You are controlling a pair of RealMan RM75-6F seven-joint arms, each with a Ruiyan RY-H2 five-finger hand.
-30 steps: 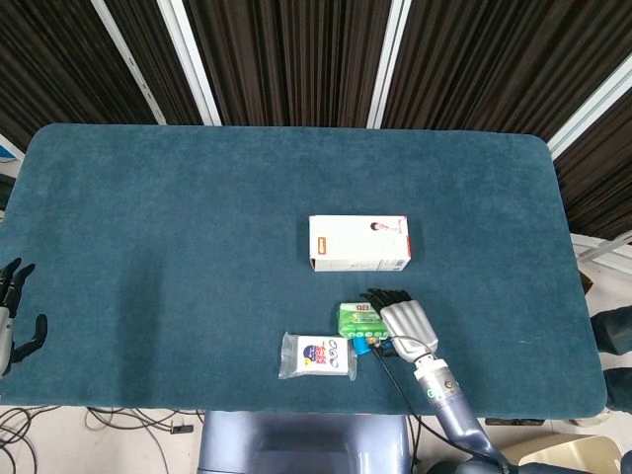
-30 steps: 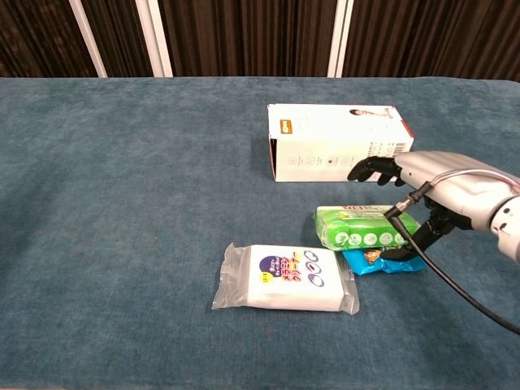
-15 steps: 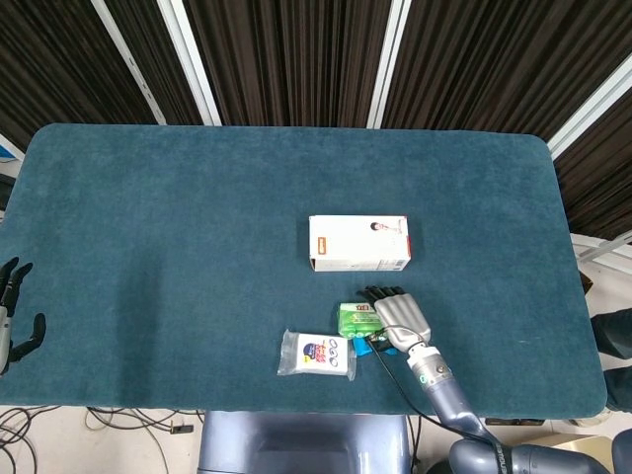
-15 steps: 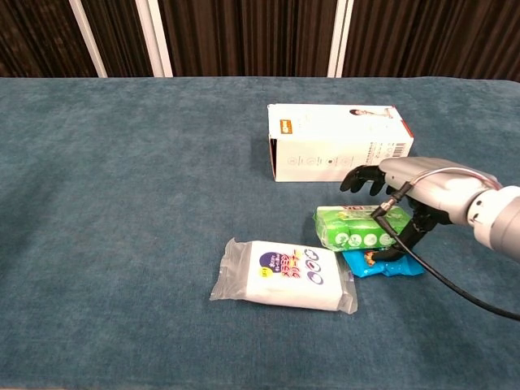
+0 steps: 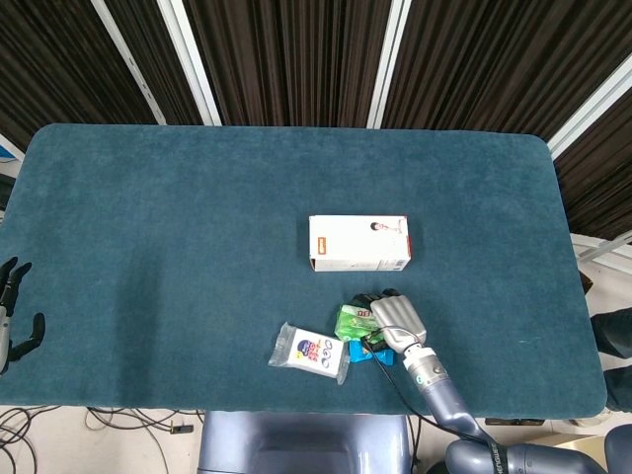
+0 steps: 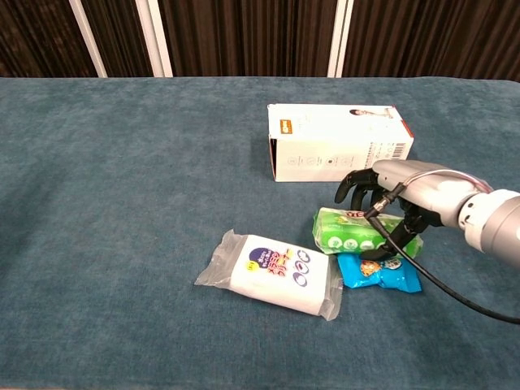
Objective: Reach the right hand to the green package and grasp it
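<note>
The green package (image 6: 345, 230) (image 5: 351, 321) lies on the teal table, tilted, just in front of the white box. My right hand (image 6: 400, 195) (image 5: 393, 318) sits over its right end. Its fingers (image 6: 354, 187) curl down over the far edge and the thumb (image 6: 398, 237) presses the near side, so the hand grips the package. The package still rests on the cloth. My left hand (image 5: 12, 318) hangs with fingers apart, holding nothing, at the table's left edge in the head view.
A white box (image 6: 337, 140) (image 5: 358, 242) lies just behind the hand. A white packet (image 6: 272, 272) (image 5: 309, 351) touches the green package's left side, and a blue packet (image 6: 380, 275) lies in front of it. A black cable runs from the wrist.
The right hand's fingers have curled down round the green package. The package slid left and tilted, and the white packet turned and shifted left. The left hand stayed put.
</note>
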